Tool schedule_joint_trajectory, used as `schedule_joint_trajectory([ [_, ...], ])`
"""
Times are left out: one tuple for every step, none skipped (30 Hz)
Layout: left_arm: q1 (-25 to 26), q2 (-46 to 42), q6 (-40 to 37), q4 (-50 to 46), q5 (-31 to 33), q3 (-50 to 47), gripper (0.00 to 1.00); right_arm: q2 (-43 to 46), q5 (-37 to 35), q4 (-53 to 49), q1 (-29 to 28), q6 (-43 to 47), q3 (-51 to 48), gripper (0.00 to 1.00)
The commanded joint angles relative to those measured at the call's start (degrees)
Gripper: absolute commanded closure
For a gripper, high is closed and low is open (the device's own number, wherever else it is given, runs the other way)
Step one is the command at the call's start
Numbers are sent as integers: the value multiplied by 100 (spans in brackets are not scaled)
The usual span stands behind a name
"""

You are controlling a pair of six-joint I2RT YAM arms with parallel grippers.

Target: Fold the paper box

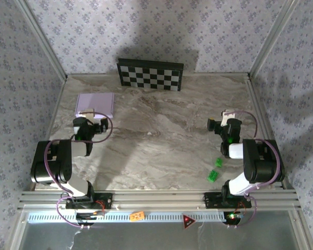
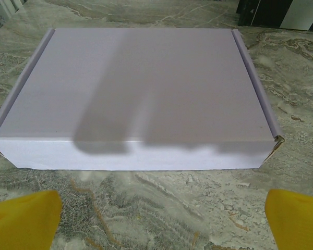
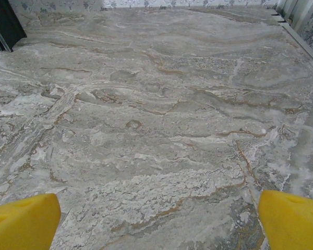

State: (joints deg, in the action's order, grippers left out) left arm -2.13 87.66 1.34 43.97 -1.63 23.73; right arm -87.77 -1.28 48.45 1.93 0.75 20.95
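The paper box (image 1: pixel 95 104) lies folded into a flat squarish lavender box at the left back of the marble table. In the left wrist view the paper box (image 2: pixel 138 88) has its lid closed and its near wall facing me. My left gripper (image 1: pixel 92 114) sits just in front of that wall, open, its yellow fingertips (image 2: pixel 23 219) wide apart with bare table between them. My right gripper (image 1: pixel 229 113) hovers over bare marble on the right side, open, its yellow fingertips (image 3: pixel 293 221) spread wide and nothing between them.
A black-and-white checkerboard panel (image 1: pixel 151 74) leans against the back wall. Small green pieces (image 1: pixel 214 174) lie near the right arm's base. Patterned walls and metal posts close the table in on three sides.
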Motion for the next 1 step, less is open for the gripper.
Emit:
schedule_joint_trajectory([
  [20,34,5,227,58,21,0,1,-59,40,-18,70,68,1],
])
